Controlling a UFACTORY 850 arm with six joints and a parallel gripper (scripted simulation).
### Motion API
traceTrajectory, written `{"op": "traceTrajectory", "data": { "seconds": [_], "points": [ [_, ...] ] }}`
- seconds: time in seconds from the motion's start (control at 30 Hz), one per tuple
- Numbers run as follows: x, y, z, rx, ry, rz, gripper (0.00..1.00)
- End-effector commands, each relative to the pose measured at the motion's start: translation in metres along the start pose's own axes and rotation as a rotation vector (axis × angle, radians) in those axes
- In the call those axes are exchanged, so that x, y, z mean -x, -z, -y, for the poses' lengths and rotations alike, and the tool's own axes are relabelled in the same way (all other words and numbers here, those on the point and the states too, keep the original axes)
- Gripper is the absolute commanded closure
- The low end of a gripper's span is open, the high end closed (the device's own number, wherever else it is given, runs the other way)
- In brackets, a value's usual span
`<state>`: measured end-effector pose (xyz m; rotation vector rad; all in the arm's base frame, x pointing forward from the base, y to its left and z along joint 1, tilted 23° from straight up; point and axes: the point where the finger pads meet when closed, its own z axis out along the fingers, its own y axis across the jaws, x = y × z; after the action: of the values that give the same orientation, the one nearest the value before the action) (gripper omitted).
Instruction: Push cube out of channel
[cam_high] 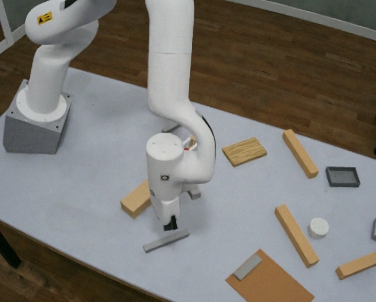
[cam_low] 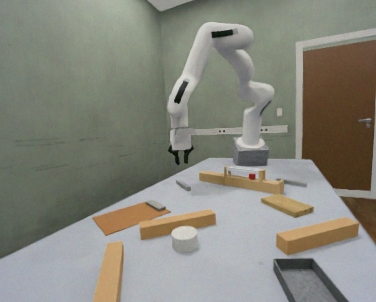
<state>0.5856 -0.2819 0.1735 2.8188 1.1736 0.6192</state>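
Note:
The channel [cam_low: 243, 177] is a long wooden trough with a clear roof, lying mid-table; the small red cube [cam_low: 252, 176] sits inside it. In the top view the arm hides most of the channel, and only its near wooden end [cam_high: 136, 198] and a bit of red [cam_high: 188, 146] show. A thin grey bar [cam_high: 166, 240] lies flat near the table's front edge and also shows in the exterior view [cam_low: 183, 185]. My gripper [cam_high: 170, 225] points straight down just above this bar, well clear of the table in the exterior view [cam_low: 180, 156]. Its fingers stand partly apart with nothing between them.
A second grey bar [cam_low: 295, 183] lies beyond the channel. Around the table lie a flat wood plank [cam_high: 244, 151], wooden blocks [cam_high: 300, 153] [cam_high: 296, 234], a white cylinder [cam_high: 318, 227], a grey tray [cam_high: 343, 176] and an orange board [cam_high: 269, 284] carrying a grey slab.

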Motion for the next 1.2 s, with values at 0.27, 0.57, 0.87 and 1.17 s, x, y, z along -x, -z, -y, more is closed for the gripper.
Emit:
{"op": "traceTrajectory", "data": {
  "seconds": [0.27,0.57,0.87,1.17],
  "points": [
    [0.0,-0.001,-0.001,0.002,0.0,-0.001,0.61],
    [0.0,-0.042,-0.001,0.002,0.0,-0.001,0.61],
    [-0.001,-0.087,-0.002,0.002,0.0,-0.001,0.61],
    [-0.001,-0.091,-0.002,0.002,0.0,-0.001,0.61]
  ]
}}
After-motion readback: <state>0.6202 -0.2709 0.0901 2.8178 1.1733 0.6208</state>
